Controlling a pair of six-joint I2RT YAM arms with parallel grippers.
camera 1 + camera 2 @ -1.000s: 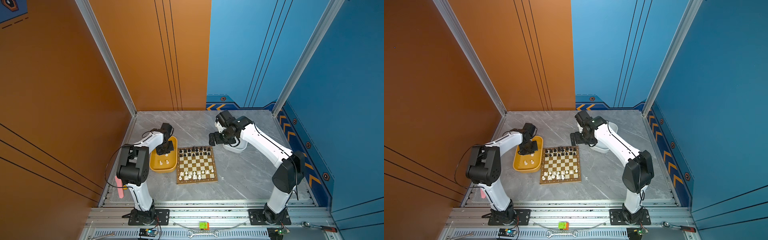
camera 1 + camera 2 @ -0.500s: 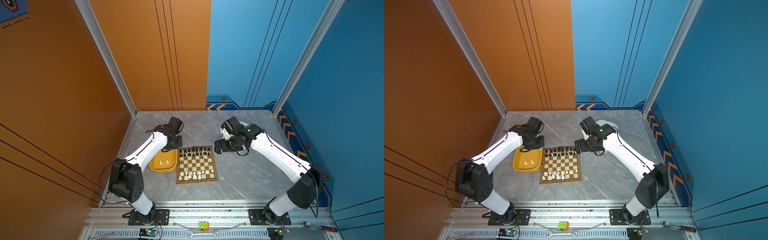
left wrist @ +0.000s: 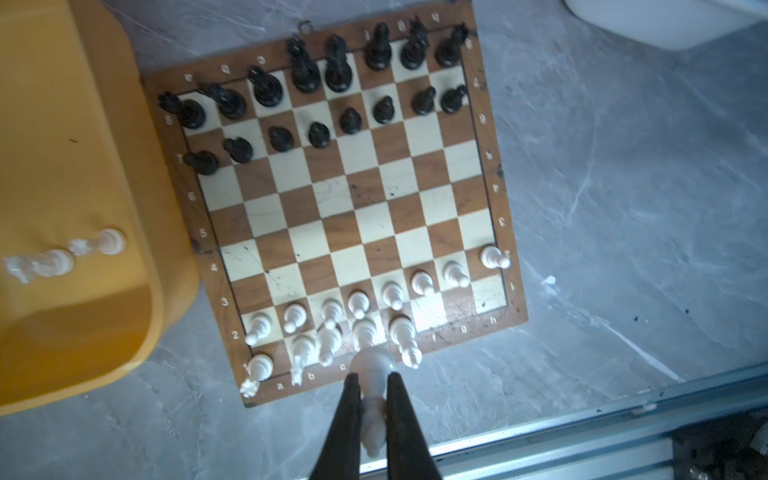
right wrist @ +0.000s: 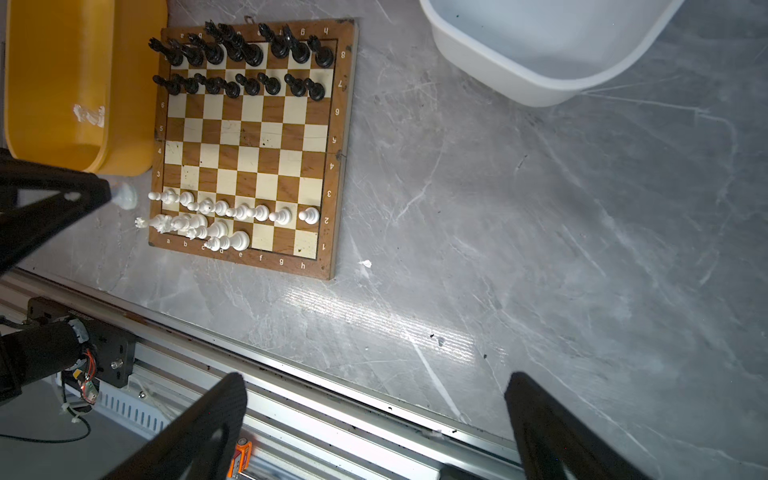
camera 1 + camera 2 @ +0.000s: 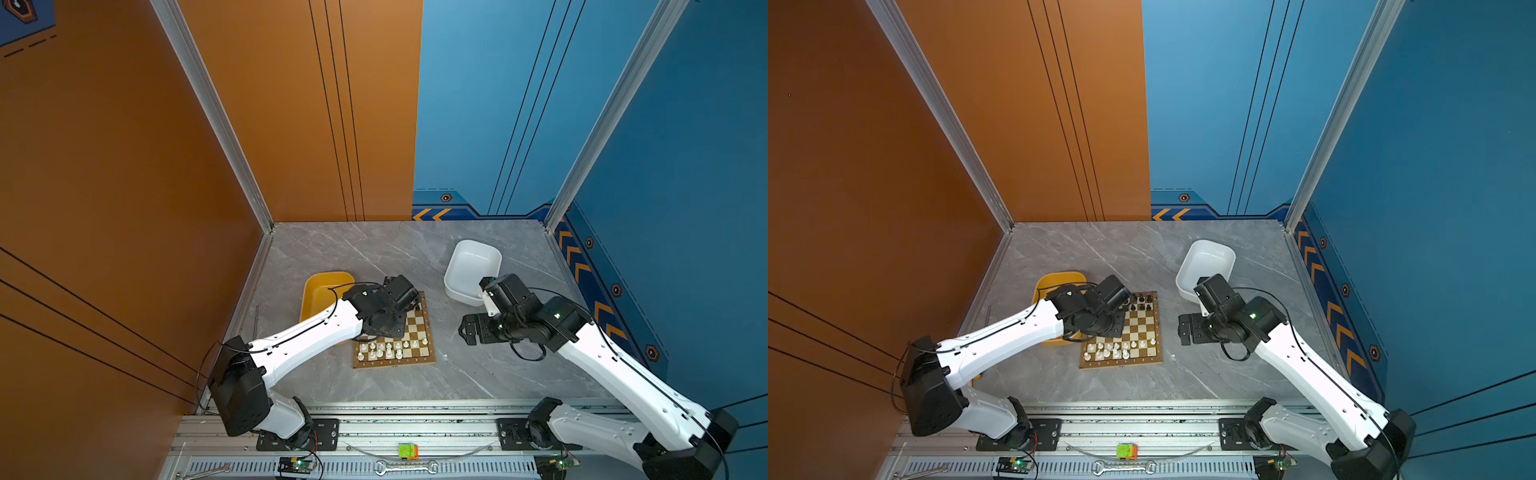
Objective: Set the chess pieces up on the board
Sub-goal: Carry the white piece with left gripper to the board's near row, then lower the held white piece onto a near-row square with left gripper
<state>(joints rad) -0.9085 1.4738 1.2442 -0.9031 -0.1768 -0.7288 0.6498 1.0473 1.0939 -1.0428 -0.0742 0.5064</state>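
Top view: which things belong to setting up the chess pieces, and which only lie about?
Job: square wooden chessboard; black pieces; cream-white pieces on it; white piece in the left claw; yellow plastic tub with two white pieces.
Lying about: white plastic tub; silver wrench; green-and-orange block.

yellow tub [image 5: 321,291] left | white tub [image 5: 471,270] right | both on grey tabletop [image 5: 374,249] | wrench [image 5: 405,468] at front edge

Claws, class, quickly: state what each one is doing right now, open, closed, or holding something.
Left claw: closed on a white chess piece.
Right claw: open, holding nothing.
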